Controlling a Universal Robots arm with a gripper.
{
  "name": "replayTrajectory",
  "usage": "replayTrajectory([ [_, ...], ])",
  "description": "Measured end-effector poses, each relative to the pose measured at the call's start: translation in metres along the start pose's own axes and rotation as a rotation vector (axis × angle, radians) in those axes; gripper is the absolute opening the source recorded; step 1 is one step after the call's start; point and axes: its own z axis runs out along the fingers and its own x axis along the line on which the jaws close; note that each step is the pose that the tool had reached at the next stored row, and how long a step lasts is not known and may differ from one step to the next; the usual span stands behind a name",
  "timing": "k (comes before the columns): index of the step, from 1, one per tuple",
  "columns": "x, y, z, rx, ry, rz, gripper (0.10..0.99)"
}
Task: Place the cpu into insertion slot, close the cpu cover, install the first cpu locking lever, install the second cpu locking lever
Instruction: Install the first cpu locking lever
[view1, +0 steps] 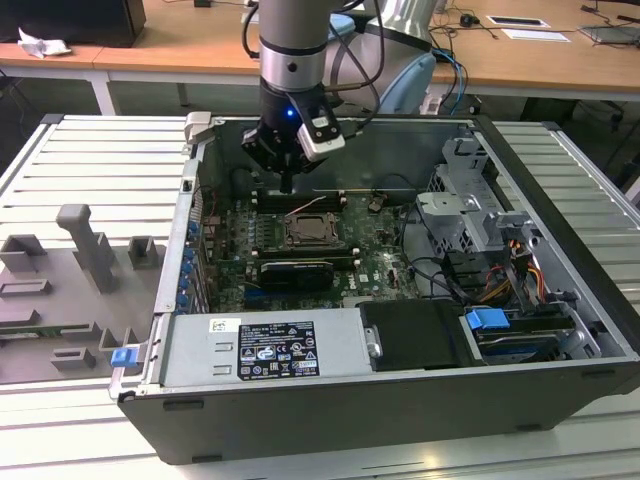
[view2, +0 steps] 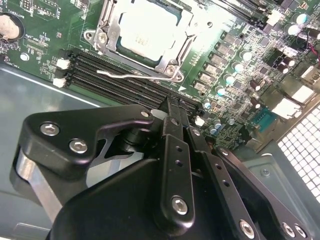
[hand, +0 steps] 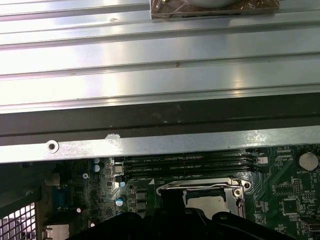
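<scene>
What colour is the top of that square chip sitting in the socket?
Pale silver-grey, a plain metal top. The cpu shows best in the second wrist view, framed by the silver cpu cover.

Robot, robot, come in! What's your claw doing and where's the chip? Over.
Gripper shut, empty, above the memory slots. Cpu seated in insertion slot, cpu cover closed over it. One locking lever sticking out loose.

From my station the exterior view is evenly lit from overhead, sharp, with soft shadow inside the case (view1: 560, 300) toward 6 o'clock. In the second wrist view the cpu (view2: 150, 27) glares white at 12 o'clock, and the gripper (view2: 172, 107) is sharp. In the first wrist view, ribbed metal (hand: 160, 65) gleams.
</scene>
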Motion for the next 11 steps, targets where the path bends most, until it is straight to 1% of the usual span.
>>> replayTrajectory([
  [11, -0.0019, 0.0000, 0.0015, 0.000, -0.0001, 0.000, 0.106],
])
